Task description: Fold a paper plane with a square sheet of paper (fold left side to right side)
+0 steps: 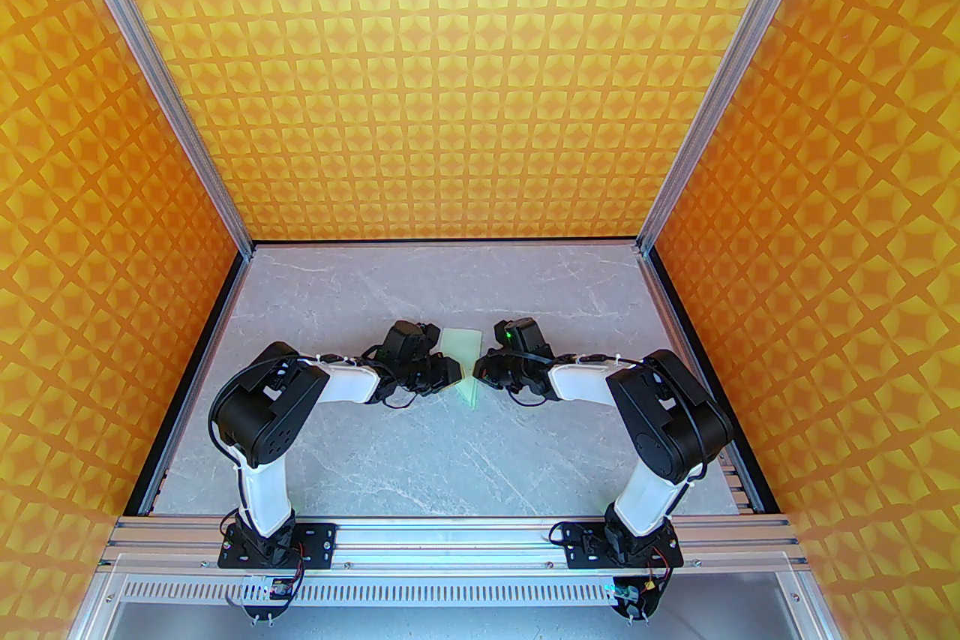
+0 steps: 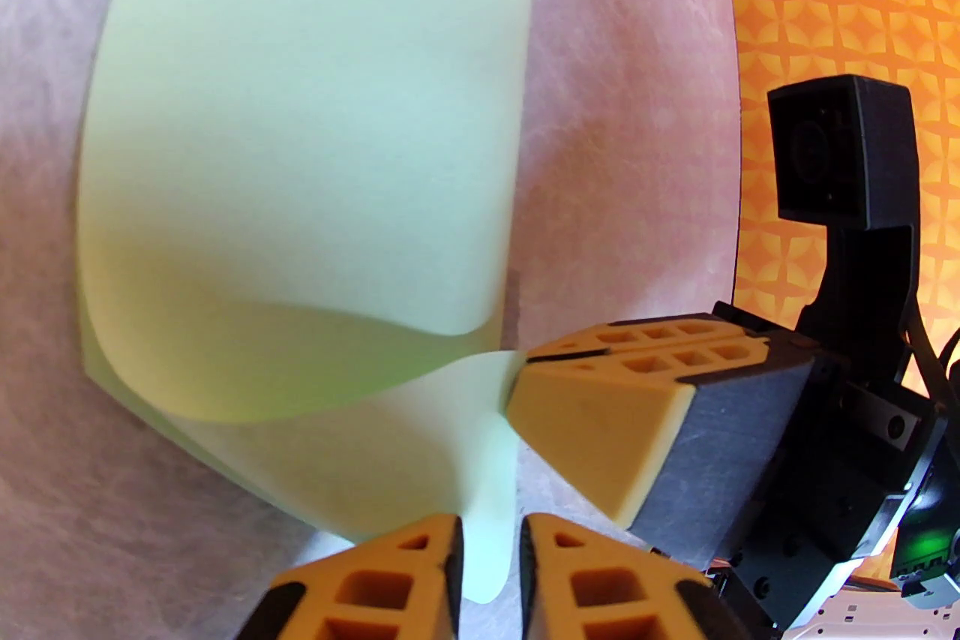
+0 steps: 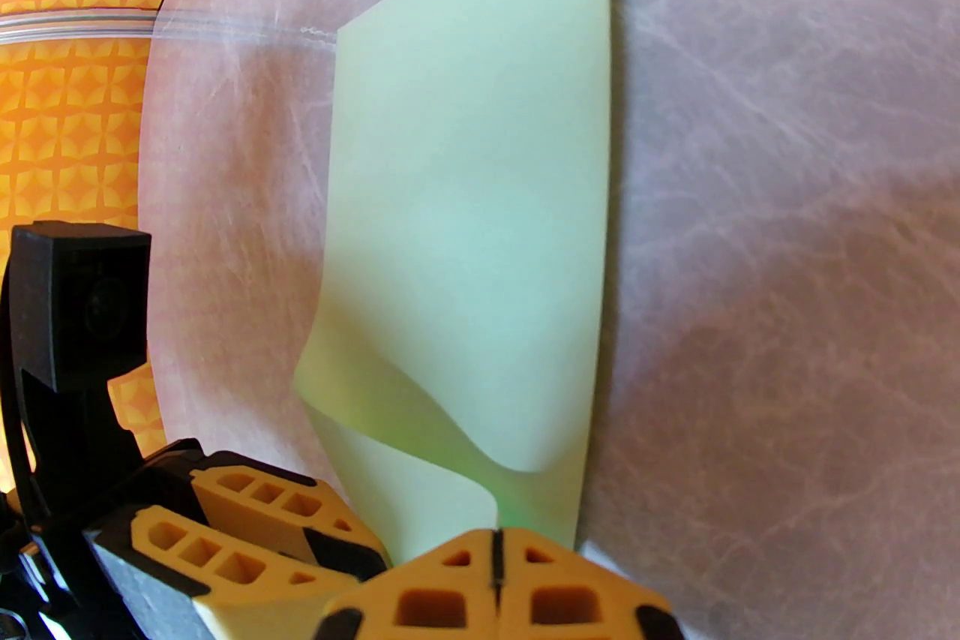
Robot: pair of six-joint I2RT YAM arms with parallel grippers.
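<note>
Patterned orange-and-yellow walls [image 1: 480,59] close in a grey marbled table [image 1: 375,457]. On it lies the square sheet of paper [image 1: 460,348], pale mint green, squarely between the two arms' wrists. The first fold looks under way but not finished. The sheet's left half is already carried over onto its right half, so from above it reads as a narrow doubled strip. At the sheet's far end the two layers lie close along the right edge, while at its near end the upper layer arches up in a soft curl and no sharp crease shows along the left side. The left gripper [image 2: 489,532] is at the sheet's near edge, its jaws a little apart, with a strip of paper showing between them, so it does not appear to be pinching the sheet there. The right gripper [image 3: 495,547] is fully closed, its tips against the sheet's near right corner where the curl begins. Whether any paper is caught between them I cannot tell. Flattening and creasing this fold is left, as I judge it, and then every later fold of nose and wings, for nothing plane-shaped exists yet. Counted: one sheet, one table, two arms, two grippers.
</note>
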